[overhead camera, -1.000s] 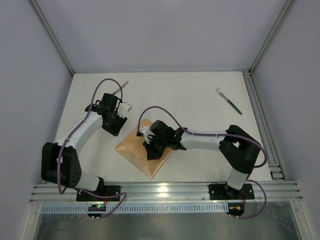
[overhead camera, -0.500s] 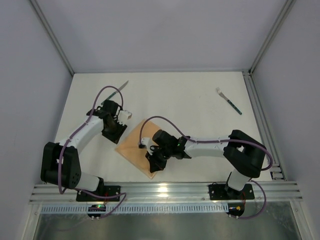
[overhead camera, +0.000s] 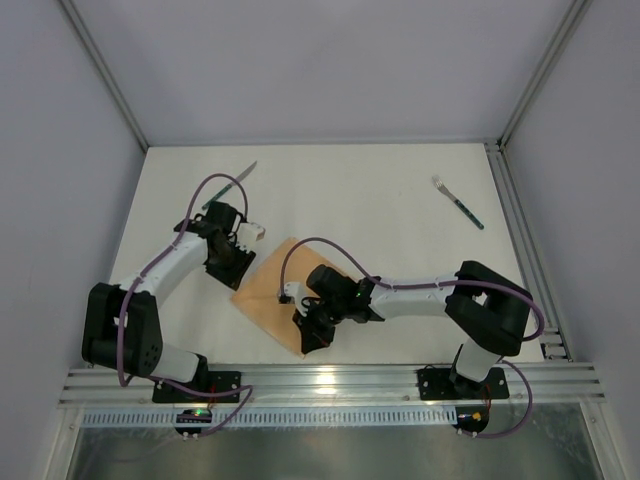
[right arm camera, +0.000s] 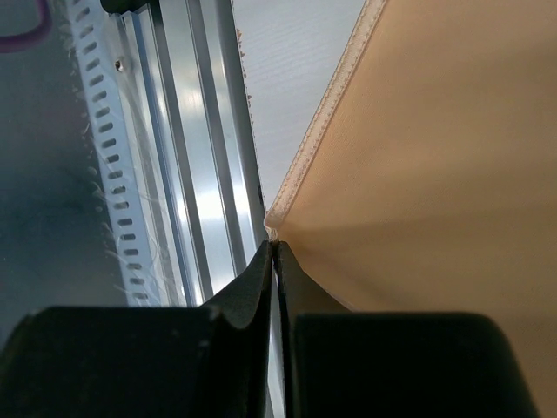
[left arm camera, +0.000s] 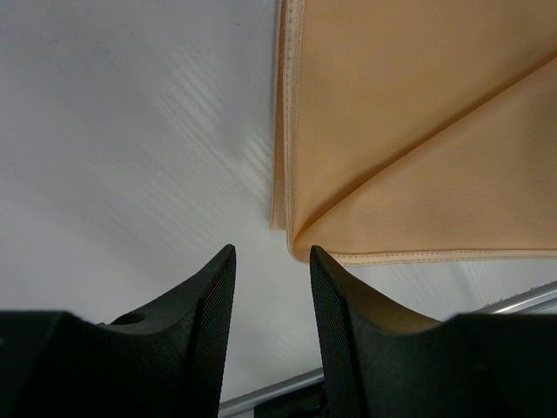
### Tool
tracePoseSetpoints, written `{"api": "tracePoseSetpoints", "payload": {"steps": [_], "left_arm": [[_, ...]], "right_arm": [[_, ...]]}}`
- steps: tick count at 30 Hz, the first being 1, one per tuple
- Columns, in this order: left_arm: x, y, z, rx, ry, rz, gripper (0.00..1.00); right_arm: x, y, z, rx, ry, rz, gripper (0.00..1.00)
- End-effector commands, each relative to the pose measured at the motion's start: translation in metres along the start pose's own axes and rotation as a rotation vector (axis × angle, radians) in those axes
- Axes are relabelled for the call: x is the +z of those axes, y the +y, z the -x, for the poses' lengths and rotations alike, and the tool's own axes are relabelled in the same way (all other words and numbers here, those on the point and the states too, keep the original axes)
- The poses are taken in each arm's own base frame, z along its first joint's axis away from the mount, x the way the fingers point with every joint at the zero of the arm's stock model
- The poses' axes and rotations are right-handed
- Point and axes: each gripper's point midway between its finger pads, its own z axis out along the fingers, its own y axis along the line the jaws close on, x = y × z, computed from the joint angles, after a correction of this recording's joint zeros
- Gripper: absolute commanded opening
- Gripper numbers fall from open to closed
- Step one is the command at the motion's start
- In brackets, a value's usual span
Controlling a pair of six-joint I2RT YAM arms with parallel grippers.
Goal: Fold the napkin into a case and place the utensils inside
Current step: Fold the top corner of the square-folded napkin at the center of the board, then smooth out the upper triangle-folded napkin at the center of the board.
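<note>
Two arms of yours stood over the white table [overhead camera: 380, 200] in the overhead view. The peach-orange cloth napkin [overhead camera: 268, 292] lay folded flat, set like a diamond, near the front edge between the arms. Your left gripper [overhead camera: 237, 270] hung just beside its left edge. Your right gripper [overhead camera: 309, 340] sat at its nearest corner, with that arm lying across the cloth's right side. The slim knife with the dark green handle and silver blade [overhead camera: 238, 180] lay on the table behind the left arm, well apart from the napkin. The small green-handled fork [overhead camera: 458, 203] lay at the back right, also well apart from it.

In your left wrist view, the left gripper [left arm camera: 271, 250] had its jaws apart and held nothing; only bare table [left arm camera: 130, 131] showed in the gap. A folded corner of the napkin [left arm camera: 418, 131] lay just ahead of that gap, close to the right-hand finger. A stitched hem ran along two of its edges and a diagonal fold crossed it.

In your right wrist view, the right gripper [right arm camera: 272, 248] had its jaws pressed together, with the hemmed corner of the napkin [right arm camera: 418, 174] pinched at their very tips. The cloth spread away to the right, and the grooved aluminium rail [right arm camera: 191, 174] ran down the left side.
</note>
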Motion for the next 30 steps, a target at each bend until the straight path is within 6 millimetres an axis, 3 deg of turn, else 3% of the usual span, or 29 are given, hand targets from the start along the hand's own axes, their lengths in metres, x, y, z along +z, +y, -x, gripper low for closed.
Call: {"api": "tracePoseSetpoints", "payload": {"steps": [1,7,15,19,22,25,28,29,30], "left_arm": [[0.002,-0.001,0.003,0.01,-0.018,-0.015,0.42],[0.004,-0.001,0.001,0.004,-0.011,-0.013,0.42],[0.004,-0.003,0.0,0.006,-0.006,-0.024,0.42],[0.0,-0.009,0.0,0.018,-0.023,-0.051,0.42],[-0.002,-0.02,-0.002,0.05,-0.036,-0.097,0.41],[-0.001,-0.03,-0.01,0.131,-0.034,-0.097,0.4],[0.002,-0.025,-0.009,0.182,-0.046,-0.012,0.4],[0.008,-0.023,-0.013,0.185,-0.028,0.003,0.4],[0.01,-0.016,-0.013,0.18,-0.02,0.046,0.4]], "right_arm": [[-0.002,0.015,0.012,-0.042,-0.042,0.051,0.04],[0.003,0.007,0.007,-0.03,-0.017,0.032,0.05],[0.0,0.004,0.013,-0.078,-0.004,0.01,0.44],[-0.014,0.013,0.027,-0.101,-0.04,0.005,0.49],[-0.033,0.021,0.048,-0.131,-0.122,-0.027,0.5],[-0.049,0.006,0.054,-0.037,-0.18,-0.103,0.49],[-0.064,-0.04,0.043,0.154,-0.224,-0.228,0.34],[-0.076,-0.063,0.041,0.264,-0.265,-0.275,0.23],[-0.079,-0.076,0.029,0.324,-0.272,-0.3,0.19]]}}
